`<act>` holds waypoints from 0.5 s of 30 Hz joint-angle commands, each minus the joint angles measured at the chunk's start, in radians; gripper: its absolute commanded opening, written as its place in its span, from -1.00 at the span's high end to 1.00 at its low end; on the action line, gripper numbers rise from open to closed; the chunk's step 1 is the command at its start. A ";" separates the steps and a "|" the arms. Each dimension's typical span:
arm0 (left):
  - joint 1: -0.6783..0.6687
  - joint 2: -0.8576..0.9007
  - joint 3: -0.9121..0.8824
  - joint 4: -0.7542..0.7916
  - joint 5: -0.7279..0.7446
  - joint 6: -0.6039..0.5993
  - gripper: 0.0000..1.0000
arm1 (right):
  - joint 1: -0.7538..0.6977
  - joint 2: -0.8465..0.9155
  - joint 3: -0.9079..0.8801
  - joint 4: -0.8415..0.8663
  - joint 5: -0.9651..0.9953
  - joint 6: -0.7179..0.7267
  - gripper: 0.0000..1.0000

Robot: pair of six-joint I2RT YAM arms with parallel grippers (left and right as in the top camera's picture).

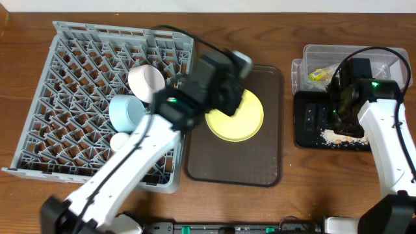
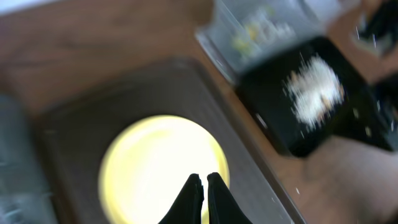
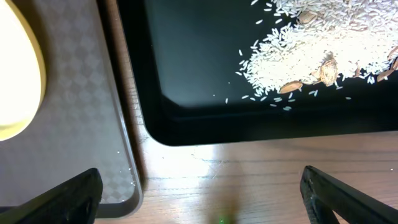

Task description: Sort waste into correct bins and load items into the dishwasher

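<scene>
- L gripper (image 2: 202, 191): jaws pressed together, over yellow plate (image 1: 235, 117); plate lay on brown tray (image 1: 270, 162).
- R gripper (image 3: 200, 186): jaws spread wide, above near edge of black tray (image 3: 186, 93); food scraps (image 3: 311, 50) inside.
- Dish rack (image 1: 65, 78) held white bowl (image 1: 146, 80) and blue bowl (image 1: 125, 112).
- Clear tub (image 1: 312, 55) held wrapper (image 1: 318, 74).

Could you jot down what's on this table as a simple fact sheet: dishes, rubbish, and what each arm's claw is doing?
Rack: grey dish rack holding a white bowl and a light blue bowl
Plate: yellow plate on the brown tray
Black tray: rice-like scraps
Clear tub: wrapper
Left gripper: shut, empty, above the plate
Right gripper: open, over the table beside the black tray
</scene>
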 commanded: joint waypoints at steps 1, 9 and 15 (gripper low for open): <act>0.064 -0.057 0.005 -0.007 0.002 -0.038 0.88 | -0.001 -0.019 0.009 -0.001 -0.004 0.010 -0.99; 0.031 0.006 -0.010 -0.051 -0.010 -0.039 0.88 | -0.001 -0.019 0.009 -0.009 0.000 0.010 -0.99; -0.063 0.114 -0.011 -0.034 -0.177 -0.038 0.88 | -0.008 -0.019 0.009 -0.058 0.144 0.062 -0.98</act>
